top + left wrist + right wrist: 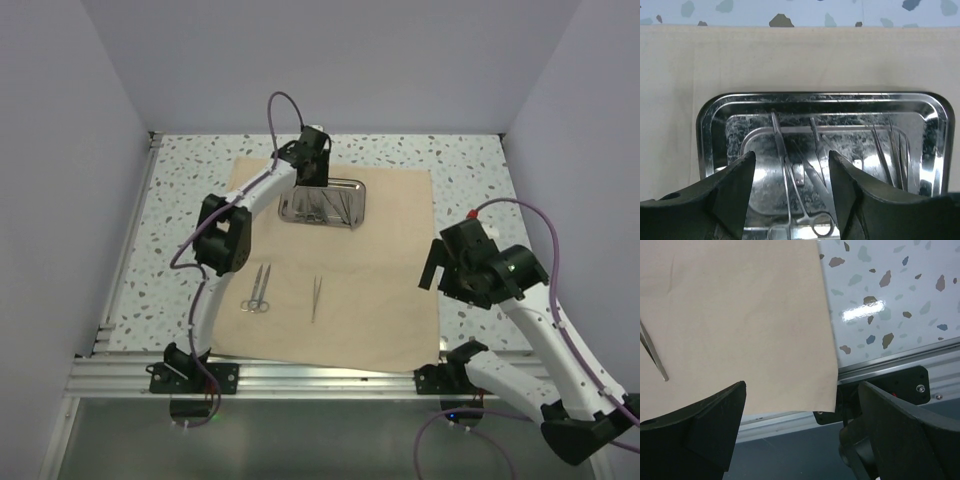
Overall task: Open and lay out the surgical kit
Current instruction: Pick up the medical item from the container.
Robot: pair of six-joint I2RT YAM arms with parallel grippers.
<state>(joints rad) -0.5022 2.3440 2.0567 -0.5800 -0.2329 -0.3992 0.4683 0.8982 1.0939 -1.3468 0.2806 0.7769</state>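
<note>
The tan cloth wrap (pixel 340 260) lies spread flat on the table. The shiny steel tray (pixel 352 206) sits at its far middle. My left gripper (pixel 314 180) hangs open over the tray; in the left wrist view its fingers (pixel 737 185) straddle ring-handled forceps (pixel 787 200) and other thin instruments (pixel 890 150) lying in the tray (pixel 715 120). Scissors (pixel 259 290) and tweezers (pixel 315 298) lie on the cloth near the front. My right gripper (pixel 436 268) is open and empty above the cloth's right front corner (pixel 825 400); the tweezers' tip (pixel 652 357) shows at the left.
The speckled tabletop (pixel 470 170) borders the cloth. An aluminium rail (pixel 320 375) runs along the front edge. White walls close the back and sides. The right arm's base mount (pixel 890 390) sits under the cloth corner.
</note>
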